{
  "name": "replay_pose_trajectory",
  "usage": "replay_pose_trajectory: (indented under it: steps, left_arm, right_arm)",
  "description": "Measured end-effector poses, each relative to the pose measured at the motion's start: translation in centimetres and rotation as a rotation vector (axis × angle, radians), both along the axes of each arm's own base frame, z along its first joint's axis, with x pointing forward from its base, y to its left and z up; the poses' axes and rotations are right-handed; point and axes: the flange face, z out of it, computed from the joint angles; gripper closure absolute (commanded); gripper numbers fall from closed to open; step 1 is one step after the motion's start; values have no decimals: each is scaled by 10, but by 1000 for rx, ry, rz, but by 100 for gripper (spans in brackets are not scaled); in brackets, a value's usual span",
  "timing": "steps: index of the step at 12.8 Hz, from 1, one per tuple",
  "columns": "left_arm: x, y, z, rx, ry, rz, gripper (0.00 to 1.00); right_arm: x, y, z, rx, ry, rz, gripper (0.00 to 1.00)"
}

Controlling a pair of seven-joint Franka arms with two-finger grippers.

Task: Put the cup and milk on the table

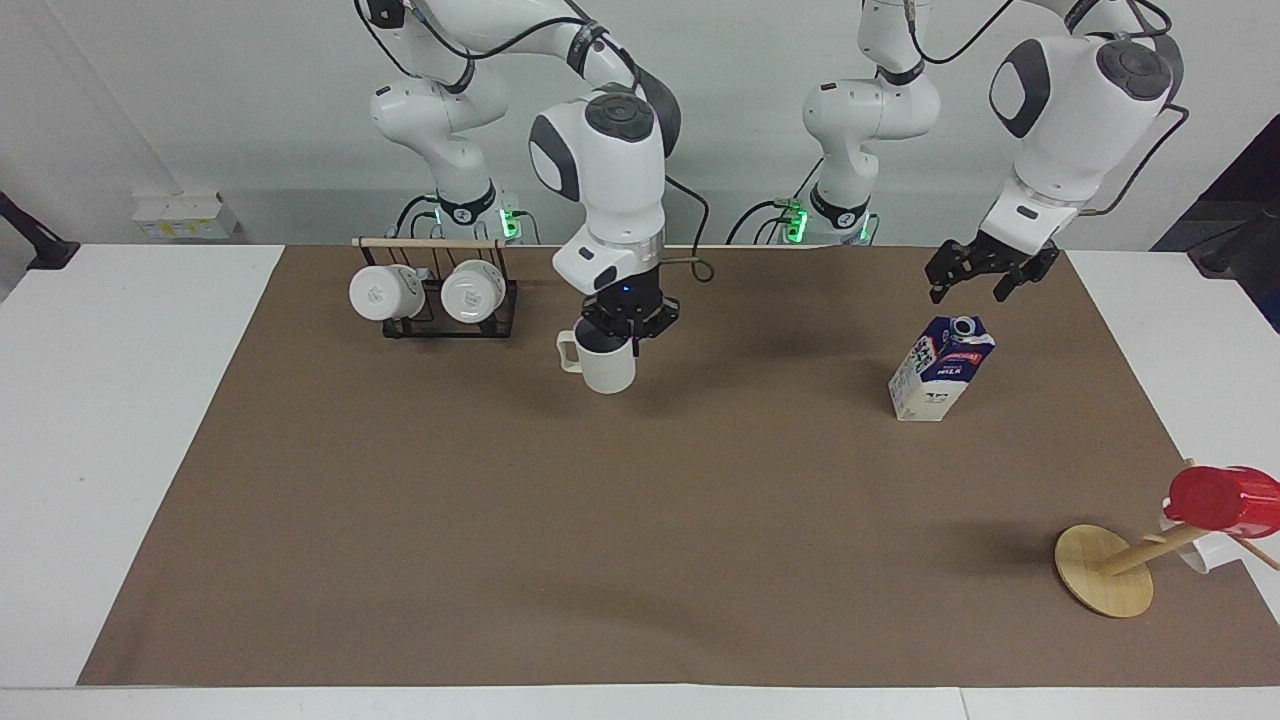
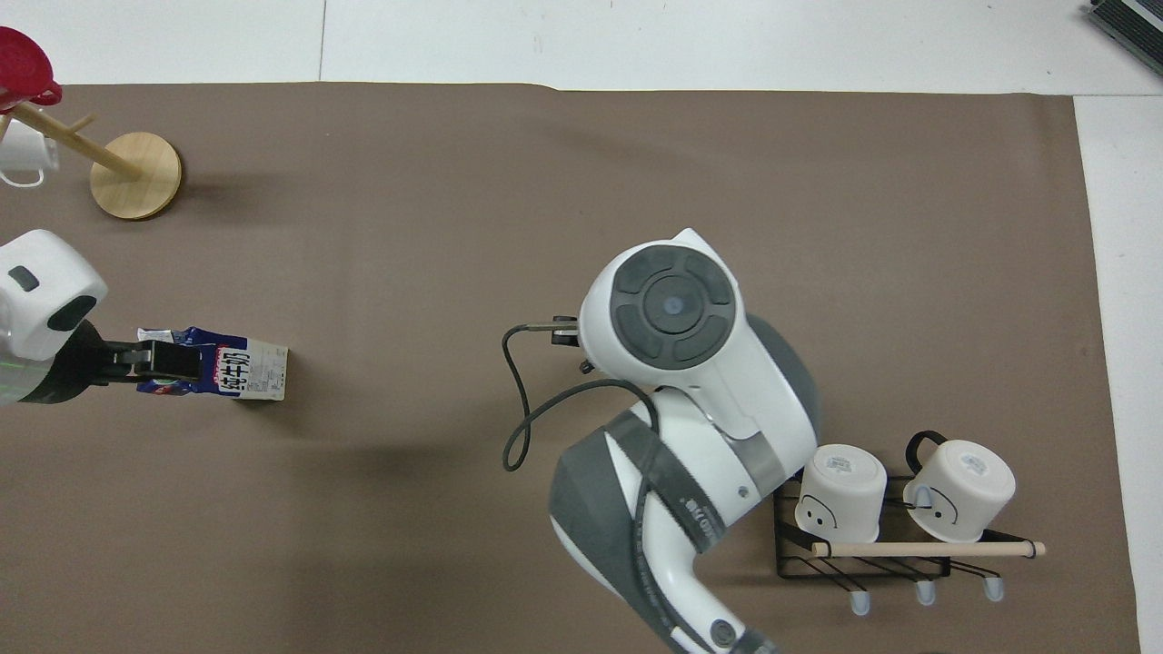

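Note:
My right gripper (image 1: 622,338) is shut on the rim of the pale cup (image 1: 603,368) and holds it upright, low over the brown sheet (image 1: 640,540) of the table (image 1: 120,420), beside the mug rack. In the overhead view my right arm hides the cup. The milk carton (image 1: 942,370) stands upright on the sheet toward the left arm's end; it also shows in the overhead view (image 2: 245,368). My left gripper (image 1: 968,292) is open and hangs just above the carton's top, over its cap in the overhead view (image 2: 173,363).
A black wire rack (image 1: 435,310) with two white mugs (image 2: 840,490) stands near the right arm's base. A round wooden disc with a peg (image 1: 1103,570) carrying a red cup (image 1: 1225,500) and a white mug (image 2: 23,154) sits at the left arm's end.

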Motion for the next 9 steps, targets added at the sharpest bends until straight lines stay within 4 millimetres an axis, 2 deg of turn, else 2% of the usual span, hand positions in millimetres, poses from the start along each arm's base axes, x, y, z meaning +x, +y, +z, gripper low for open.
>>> replay_pose_trajectory:
  steps: [2,5,7,9]
  left_arm:
    - [0,1,-18,-1,-17,-1,0]
    - [-2,2,-46,-1,-46,0,0]
    - [-4,3,-57,-1,-54,-2,0]
    - [-3,6,-56,-1,-67,-10,0]
  right_arm:
    - [-7,31,-19,-12,7,-11,100]
    - [-13,59,-45,-15,11,-20,100]
    - [-16,71,-56,-3,3,-32,100]
    - [-17,76,-68,-15,-2,-27,100]
